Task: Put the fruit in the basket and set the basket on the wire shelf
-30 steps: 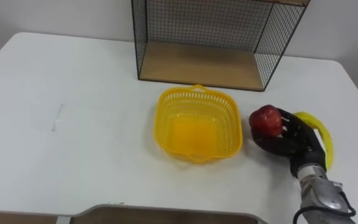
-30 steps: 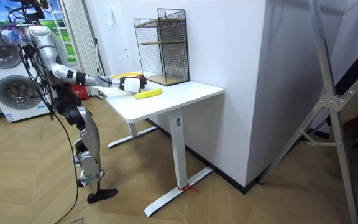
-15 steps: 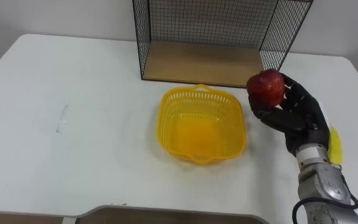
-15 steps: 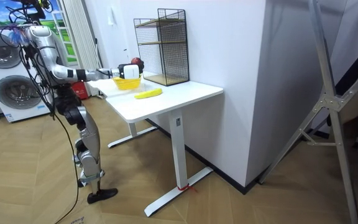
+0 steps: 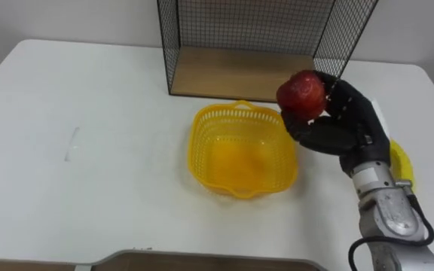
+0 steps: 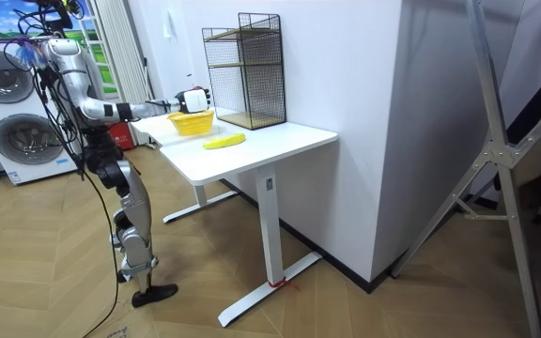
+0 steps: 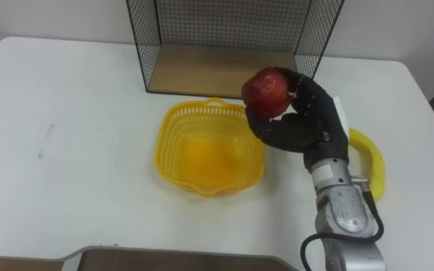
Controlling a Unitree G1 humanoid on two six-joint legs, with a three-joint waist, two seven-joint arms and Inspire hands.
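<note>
A red apple is held in the air by my right hand, whose fingers curl round it, just above the right rim of the yellow basket. The basket is empty and stands on the white table in front of the black wire shelf. A banana lies on the table right of the hand, partly hidden by my forearm. In the room view I stand at the table's long front side, right arm stretched toward the basket, with the banana beside it.
The wire shelf has a wooden bottom board and stands at the table's back edge against the wall. A faint mark shows on the table's left part. A washing machine stands behind me.
My right hand has lifted the apple off the table by the banana and carried it up and left, to the basket's right rim.
</note>
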